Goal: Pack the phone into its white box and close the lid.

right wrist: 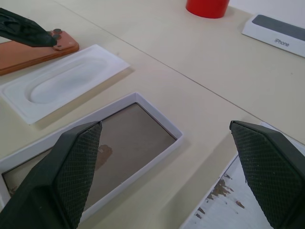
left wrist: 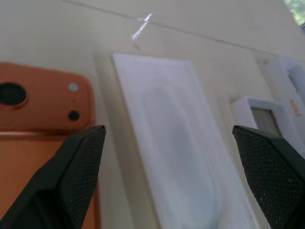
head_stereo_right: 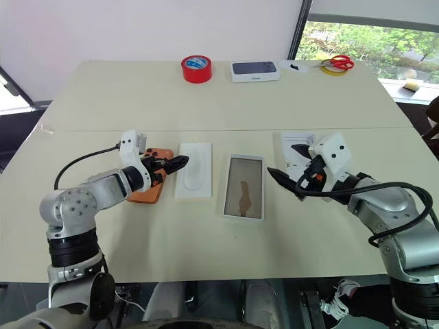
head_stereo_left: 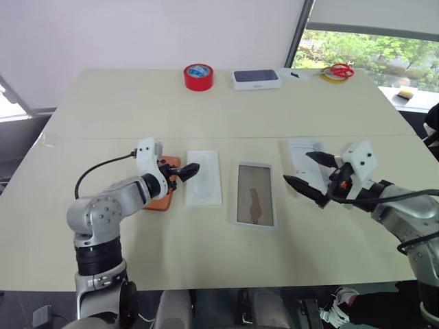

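phone [head_stereo_left: 164,195] left of insert [head_stereo_left: 204,178], box [head_stereo_left: 255,195] between insert and lid [head_stereo_left: 306,159]

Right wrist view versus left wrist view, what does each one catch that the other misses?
Right wrist: the red tape roll, the closed white box with a dark top, and the left claw's fingertip over the phone. Left wrist: the table seam with a bright glint. Both: the orange phone lying camera side up, the flat white insert beside it, the white box, and each arm's own open claw.

My surroundings: pale cream table [head_stereo_left: 226,110], seam across its middle; plain white wall [head_stereo_left: 151,31] at far side; window [head_stereo_left: 374,44] far right, green foliage, daylight.
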